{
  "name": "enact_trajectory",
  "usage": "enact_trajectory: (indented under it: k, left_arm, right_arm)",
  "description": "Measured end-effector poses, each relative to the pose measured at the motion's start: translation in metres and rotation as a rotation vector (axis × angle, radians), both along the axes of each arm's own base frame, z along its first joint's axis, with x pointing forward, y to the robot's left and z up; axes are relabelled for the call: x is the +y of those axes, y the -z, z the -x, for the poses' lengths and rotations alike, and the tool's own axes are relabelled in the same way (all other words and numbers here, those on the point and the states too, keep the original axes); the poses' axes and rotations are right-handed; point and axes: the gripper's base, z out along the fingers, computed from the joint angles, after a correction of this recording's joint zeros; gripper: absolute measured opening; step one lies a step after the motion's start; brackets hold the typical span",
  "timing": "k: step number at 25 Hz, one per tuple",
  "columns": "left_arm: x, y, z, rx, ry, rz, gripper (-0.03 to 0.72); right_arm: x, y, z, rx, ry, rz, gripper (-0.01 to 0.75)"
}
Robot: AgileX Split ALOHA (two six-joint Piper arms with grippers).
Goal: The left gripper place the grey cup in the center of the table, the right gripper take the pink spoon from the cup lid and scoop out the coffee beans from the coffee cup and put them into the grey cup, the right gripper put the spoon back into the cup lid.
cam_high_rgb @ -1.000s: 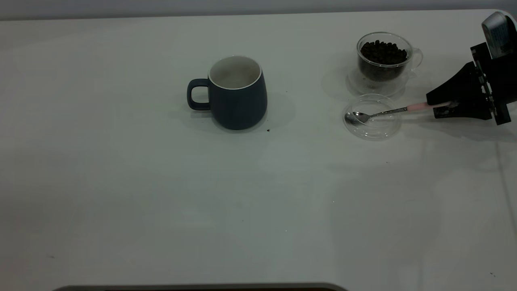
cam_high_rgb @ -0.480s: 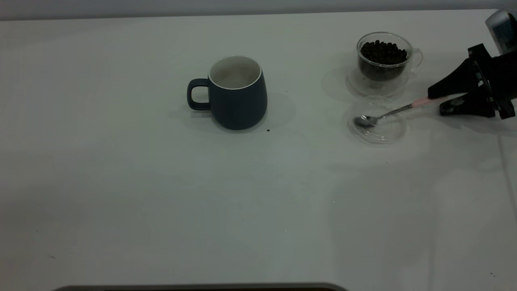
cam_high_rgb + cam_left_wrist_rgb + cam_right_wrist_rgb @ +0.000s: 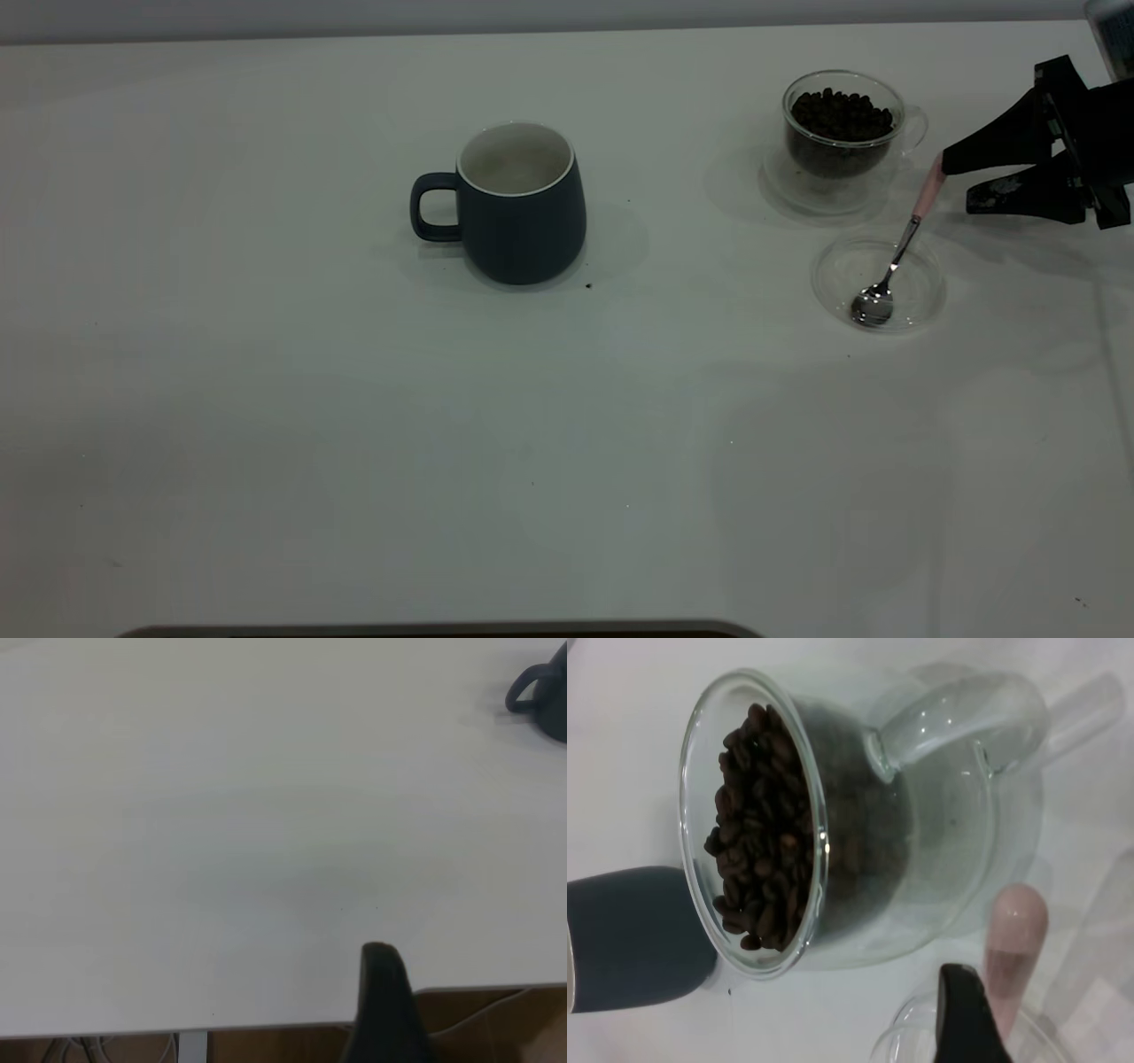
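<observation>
The grey cup (image 3: 523,208) stands upright and empty near the middle of the table (image 3: 266,399), handle to the left; it also shows in the left wrist view (image 3: 542,698) and the right wrist view (image 3: 633,935). The coffee cup (image 3: 842,133) with the coffee beans (image 3: 840,113) stands at the back right. The cup lid (image 3: 921,288) lies in front of it. My right gripper (image 3: 957,184) is part open at the handle end of the pink spoon (image 3: 904,244), which lies at a low slant, bowl resting in the lid. Only one finger (image 3: 383,992) of my left gripper shows, over the table's edge.
A small dark speck (image 3: 589,285) lies in front of the grey cup. The table's front edge (image 3: 443,626) runs along the bottom of the exterior view. In the right wrist view the coffee cup (image 3: 859,815) is close to the spoon's handle (image 3: 1010,939).
My right gripper has moved back toward the coffee cup. The spoon has swung round, its handle now pointing to the back. The lid has slid to the right and forward.
</observation>
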Motion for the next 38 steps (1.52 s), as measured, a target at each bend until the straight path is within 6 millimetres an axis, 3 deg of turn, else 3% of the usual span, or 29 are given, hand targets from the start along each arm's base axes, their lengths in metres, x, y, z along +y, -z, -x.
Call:
enact_trajectory:
  k: [3,6,10,14,17,19,23,26,30,34,38]
  left_arm:
    - [0.000,0.000,0.000,0.000,0.000,0.000,0.567]
    - [0.000,0.000,0.000,0.000,0.000,0.000,0.567]
    - [0.000,0.000,0.000,0.000,0.000,0.000,0.567]
    - [0.000,0.000,0.000,0.000,0.000,0.000,0.567]
    - [0.000,0.000,0.000,0.000,0.000,0.000,0.567]
    - [0.000,0.000,0.000,0.000,0.000,0.000,0.567]
    - [0.000,0.000,0.000,0.000,0.000,0.000,0.567]
    - [0.000,0.000,0.000,0.000,0.000,0.000,0.567]
    - [0.000,0.000,0.000,0.000,0.000,0.000,0.567]
    - [0.000,0.000,0.000,0.000,0.000,0.000,0.567]
    - [0.000,0.000,0.000,0.000,0.000,0.000,0.567]
  right_arm:
    - [-0.001,-0.003,-0.001,-0.007,-0.010,0.024,0.491]
    - [-0.007,-0.022,-0.007,-0.050,-0.011,0.093,0.488]
    - [-0.013,-0.074,-0.015,-0.136,-0.035,0.194,0.471]
    - [0.000,-0.156,-0.012,-0.167,-0.123,0.346,0.437]
    - [0.030,-0.233,0.008,-0.169,-0.221,0.479,0.412]
    - [0.044,-0.286,0.035,-0.172,-0.258,0.564,0.400]
    - [0.052,-0.358,0.110,-0.140,-0.214,0.692,0.395]
    - [0.056,-0.374,0.174,-0.127,-0.166,0.726,0.395]
    - [0.065,-0.351,0.254,-0.112,-0.134,0.744,0.394]
    - [0.073,-0.315,0.314,-0.117,-0.066,0.731,0.394]
    - [0.075,-0.284,0.349,-0.127,-0.019,0.749,0.394]
